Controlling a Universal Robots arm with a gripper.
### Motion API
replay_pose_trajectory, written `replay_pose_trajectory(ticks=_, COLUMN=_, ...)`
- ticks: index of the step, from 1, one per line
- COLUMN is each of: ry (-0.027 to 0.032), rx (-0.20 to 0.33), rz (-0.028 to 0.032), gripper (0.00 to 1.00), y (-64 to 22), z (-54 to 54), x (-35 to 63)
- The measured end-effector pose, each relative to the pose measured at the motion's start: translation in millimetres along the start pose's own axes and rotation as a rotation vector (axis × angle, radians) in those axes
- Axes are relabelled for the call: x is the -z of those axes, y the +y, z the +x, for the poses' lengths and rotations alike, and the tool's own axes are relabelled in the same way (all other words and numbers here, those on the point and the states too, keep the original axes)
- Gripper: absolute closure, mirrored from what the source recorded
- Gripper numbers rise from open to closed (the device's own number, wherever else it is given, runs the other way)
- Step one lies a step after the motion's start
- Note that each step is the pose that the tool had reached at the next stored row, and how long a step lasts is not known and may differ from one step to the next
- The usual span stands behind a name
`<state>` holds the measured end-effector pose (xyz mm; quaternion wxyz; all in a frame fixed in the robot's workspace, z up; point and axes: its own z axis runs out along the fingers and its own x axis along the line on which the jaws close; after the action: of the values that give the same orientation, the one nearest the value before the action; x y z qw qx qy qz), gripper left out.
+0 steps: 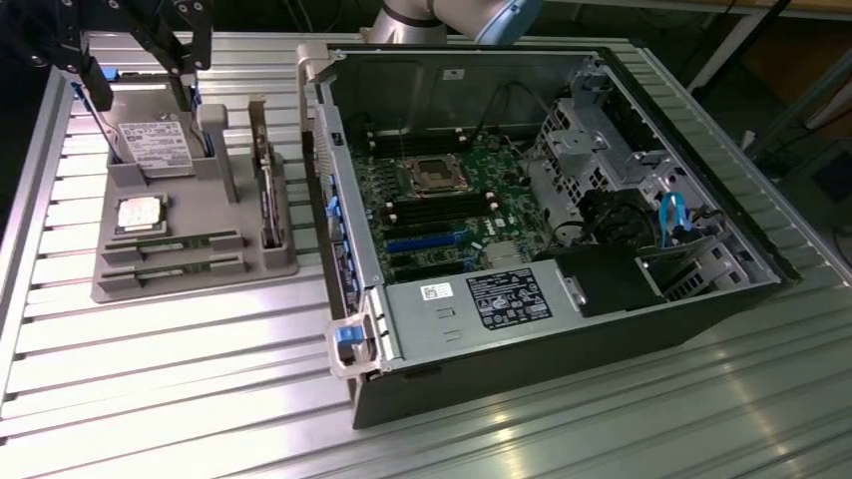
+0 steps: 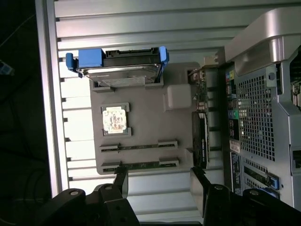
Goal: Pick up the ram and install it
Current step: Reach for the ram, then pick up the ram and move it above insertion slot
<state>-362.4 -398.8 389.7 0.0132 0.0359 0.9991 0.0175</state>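
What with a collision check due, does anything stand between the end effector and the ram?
Nothing visible does. The ram lies uncovered in the grey holder's slots, and the open end effector has only air before it.

The gripper (image 1: 147, 95) is cut off by the exterior view's upper edge above its fingers (image 1: 183, 50), and in the wrist view its body runs out of the picture behind the fingertips (image 2: 121, 181). There the ram (image 2: 141, 165) closest to those fingertips stands edge-on in the gray holder (image 2: 150, 117), its lower part sunk in the slot, its chips too small to tell, one end overlapped by a fingertip. The second ram stick (image 2: 138, 146), just beyond it, is sunk likewise. Farther off, the hard drive (image 1: 154, 145) carries label print too small to read. The computer case (image 2: 263, 94) beside the gripper is cut by the picture's edge.
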Motion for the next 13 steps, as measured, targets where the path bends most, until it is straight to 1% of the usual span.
replay_pose_trajectory(ticks=13, ry=0.0001, rx=0.000, rz=0.0001, gripper=0.36, y=0.0, z=0.0, x=-0.5)
